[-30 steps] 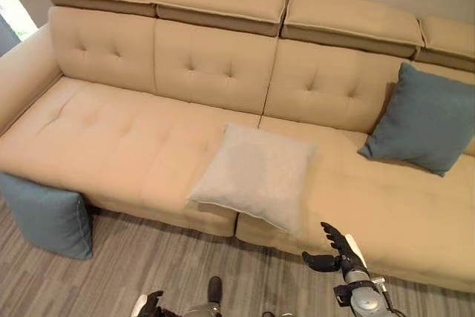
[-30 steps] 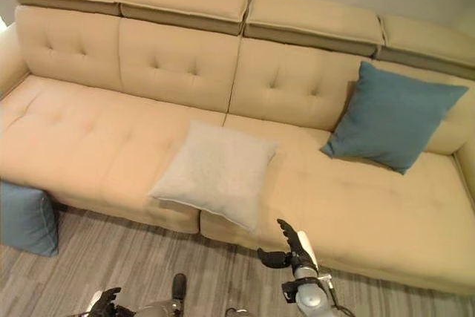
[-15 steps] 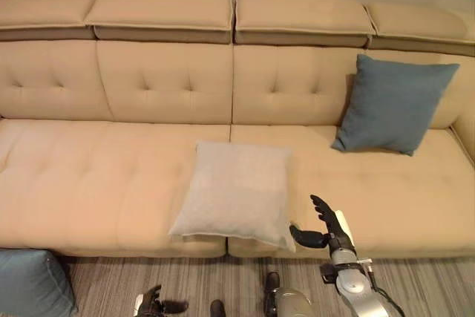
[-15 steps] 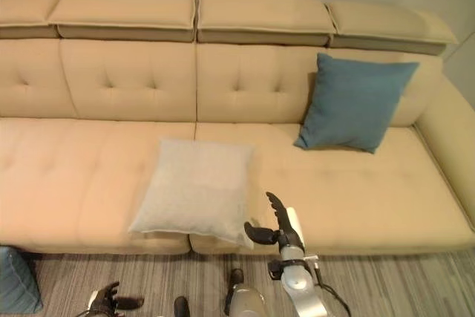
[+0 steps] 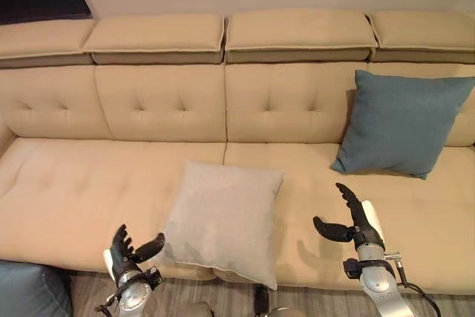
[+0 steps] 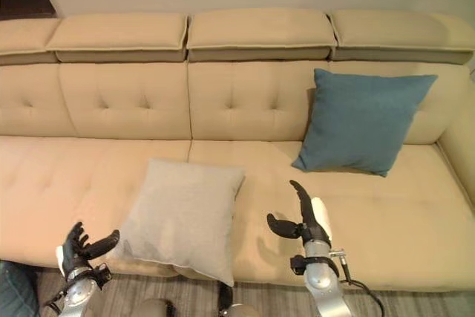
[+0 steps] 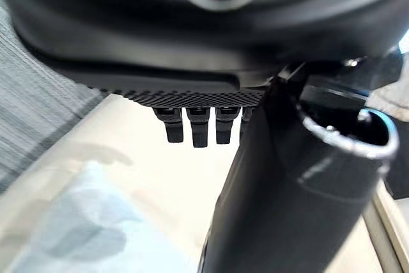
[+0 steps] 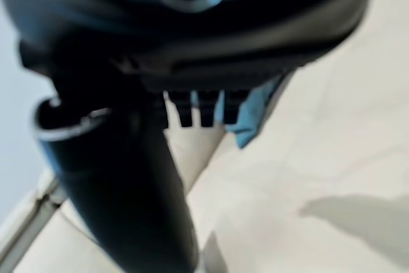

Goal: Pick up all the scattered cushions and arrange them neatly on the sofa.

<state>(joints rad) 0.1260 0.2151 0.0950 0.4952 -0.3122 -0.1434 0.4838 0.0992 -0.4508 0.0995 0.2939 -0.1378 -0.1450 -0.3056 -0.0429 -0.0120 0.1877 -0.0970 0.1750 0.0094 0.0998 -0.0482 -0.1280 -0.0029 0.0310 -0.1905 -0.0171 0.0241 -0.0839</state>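
Long beige sofa (image 5: 89,183) across the view, tufted back at 12 o'clock, front edge of the seat running along 6 o'clock with a strip of grey floor (image 5: 82,295) below it; wide bare seat toward 9 o'clock, a narrower bare stretch between the two cushions on the seat. Light grey cushion (image 5: 223,217) lying flat near the middle of the seat, lower corner hanging past the front edge at about 6 o'clock; teal cushion (image 5: 401,120) propped upright against the backrest at 3 o'clock, well apart from the grey one; another blue-grey cushion (image 5: 30,291) down on the floor at 8 o'clock, against the sofa's front. Left hand (image 5: 128,250) raised at 7 o'clock just beside the grey cushion's lower left edge, fingers spread and loosely bent, thumb out, holding nothing, not touching the cushion. Right hand (image 5: 355,220) raised at 5 o'clock over bare seat, fingers straight, thumb spread wide, empty. No legible writing anywhere.
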